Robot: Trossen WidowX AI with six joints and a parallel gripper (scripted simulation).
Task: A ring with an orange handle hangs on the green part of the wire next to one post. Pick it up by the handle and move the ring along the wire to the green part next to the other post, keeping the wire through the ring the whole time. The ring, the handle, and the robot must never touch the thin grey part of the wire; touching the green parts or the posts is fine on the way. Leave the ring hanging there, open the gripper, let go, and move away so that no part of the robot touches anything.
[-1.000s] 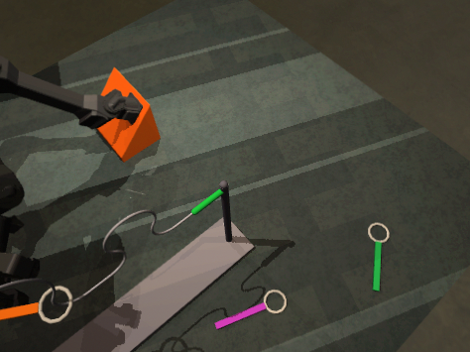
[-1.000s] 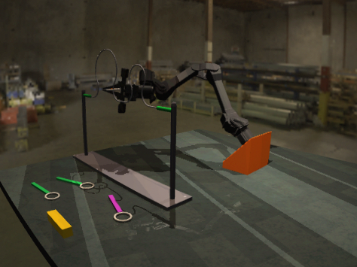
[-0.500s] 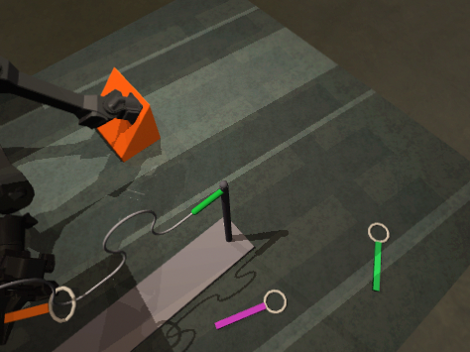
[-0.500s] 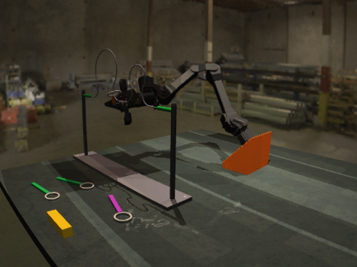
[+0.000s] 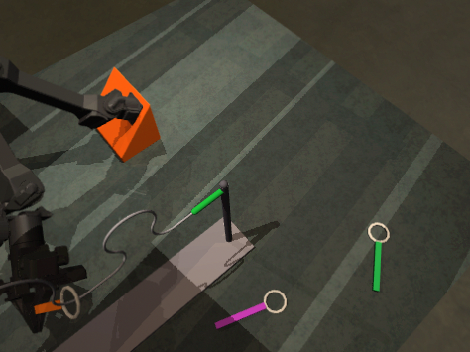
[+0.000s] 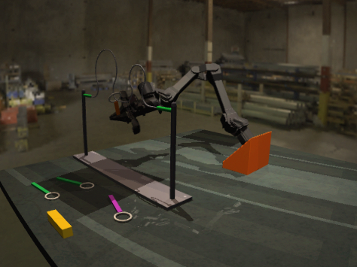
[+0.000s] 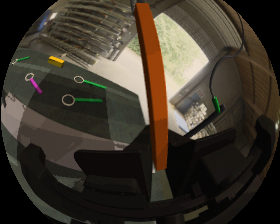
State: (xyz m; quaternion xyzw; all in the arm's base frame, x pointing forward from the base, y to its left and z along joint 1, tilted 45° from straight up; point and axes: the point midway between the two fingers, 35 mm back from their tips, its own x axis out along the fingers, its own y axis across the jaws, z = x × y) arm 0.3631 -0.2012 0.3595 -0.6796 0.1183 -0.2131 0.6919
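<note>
My gripper [image 5: 38,316] [image 6: 117,113] [image 7: 159,162] is shut on the orange handle [image 5: 48,307] [image 6: 117,107] [image 7: 155,90]. The pale ring [image 5: 78,306] is at the handle's end, around the grey wire [image 5: 105,243] [image 6: 144,77]. In the exterior view it is in the dip between the wire's two tall humps, above the handle. Whether ring and wire touch, I cannot tell. One green part [image 5: 208,201] [image 6: 164,108] is beside the near post [image 5: 226,218] [image 6: 173,154]; the other green part [image 6: 87,95] is beside the far post [image 6: 84,128].
Both posts stand on a pale base plate [image 5: 193,258] [image 6: 113,171]. On the table lie a magenta-handled ring [image 5: 240,315] [image 6: 114,203] [image 7: 36,86], green-handled rings [image 5: 377,268] [image 6: 40,188] [image 7: 90,100] and a yellow block [image 6: 60,223] [image 7: 56,61]. An orange wedge [image 5: 154,129] [image 6: 260,154] surrounds the arm's foot.
</note>
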